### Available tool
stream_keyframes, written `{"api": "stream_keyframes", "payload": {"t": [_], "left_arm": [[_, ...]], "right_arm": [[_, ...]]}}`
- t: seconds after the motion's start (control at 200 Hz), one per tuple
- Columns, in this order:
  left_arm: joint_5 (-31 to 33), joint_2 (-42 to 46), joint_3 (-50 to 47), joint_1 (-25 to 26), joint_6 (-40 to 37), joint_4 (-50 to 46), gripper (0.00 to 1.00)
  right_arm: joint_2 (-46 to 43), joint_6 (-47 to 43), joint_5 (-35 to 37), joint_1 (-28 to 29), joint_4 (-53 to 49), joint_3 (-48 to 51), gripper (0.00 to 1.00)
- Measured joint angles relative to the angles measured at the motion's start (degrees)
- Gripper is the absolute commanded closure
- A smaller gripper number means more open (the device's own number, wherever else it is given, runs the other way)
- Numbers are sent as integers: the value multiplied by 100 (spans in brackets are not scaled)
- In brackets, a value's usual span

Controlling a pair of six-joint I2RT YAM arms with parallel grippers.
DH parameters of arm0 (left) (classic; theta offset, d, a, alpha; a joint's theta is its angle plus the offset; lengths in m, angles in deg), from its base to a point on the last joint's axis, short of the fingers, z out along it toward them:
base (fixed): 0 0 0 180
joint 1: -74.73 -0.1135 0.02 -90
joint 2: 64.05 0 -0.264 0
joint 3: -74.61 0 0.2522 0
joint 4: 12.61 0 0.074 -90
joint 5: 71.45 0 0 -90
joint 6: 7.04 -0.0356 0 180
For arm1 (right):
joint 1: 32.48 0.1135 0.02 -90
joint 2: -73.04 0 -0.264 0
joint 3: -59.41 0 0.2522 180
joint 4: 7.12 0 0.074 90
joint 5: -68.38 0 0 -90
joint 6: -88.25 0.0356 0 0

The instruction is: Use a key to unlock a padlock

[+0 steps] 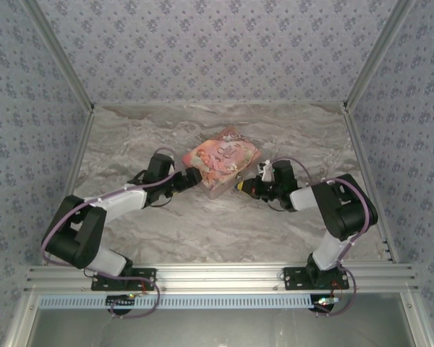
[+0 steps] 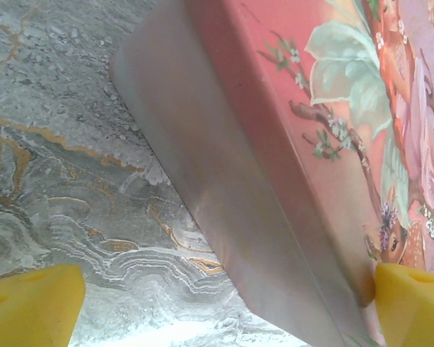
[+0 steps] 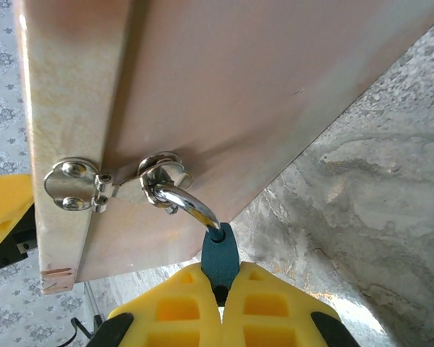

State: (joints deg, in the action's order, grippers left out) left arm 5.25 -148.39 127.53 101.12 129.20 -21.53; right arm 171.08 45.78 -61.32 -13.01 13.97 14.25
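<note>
The pink box [image 1: 220, 160] sits in the middle of the surface [image 1: 202, 231], seen from above, with one arm on each side of it. Low in the middle of the right wrist view, the right pincer [image 3: 221, 280] is clenched on the little blue-green padlock [image 3: 220, 249]. Its yellow tips pinch just the bottom of the lock body. The silver shackle [image 3: 192, 204] curls up and hooks through a shiny ring [image 3: 159, 172] on the side of the box.

The left pincer [image 2: 220, 307] is wide apart and holds nothing. One yellow tip is at the bottom left of its view and the other at the bottom right, right up against the box edge. A corner of the box pokes in between them.

I cannot tell where the key is.

Here is what I think could go wrong. The lock is tiny and smooth, so it may slip or twist out of the pinch. If the right arm pulls back, the hooked shackle would drag or tip the box, because the left pincer is not squeezing it. And with the right pincer busy holding the lock, only the left one is free to fetch the key, so the box would be left loose.
</note>
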Motion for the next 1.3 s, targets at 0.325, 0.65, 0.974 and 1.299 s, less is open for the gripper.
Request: {"api": "stream_keyframes", "payload": {"t": [0.325,0.65,0.974,1.299], "left_arm": [[15,39,-26,-138,-107,-116,1],[205,46,-271,-238,-225,-490,1],[269,1185,-229,-254,-332,-1226,1],[192,1626,739,31,-380,-1360,1]], "right_arm": [[68,44,-105,-68,-26,-153,100],[87,479,-129,-164,321,-155,100],[87,455,7,256,149,-166,100],[87,459,247,525,197,-164,100]]}}
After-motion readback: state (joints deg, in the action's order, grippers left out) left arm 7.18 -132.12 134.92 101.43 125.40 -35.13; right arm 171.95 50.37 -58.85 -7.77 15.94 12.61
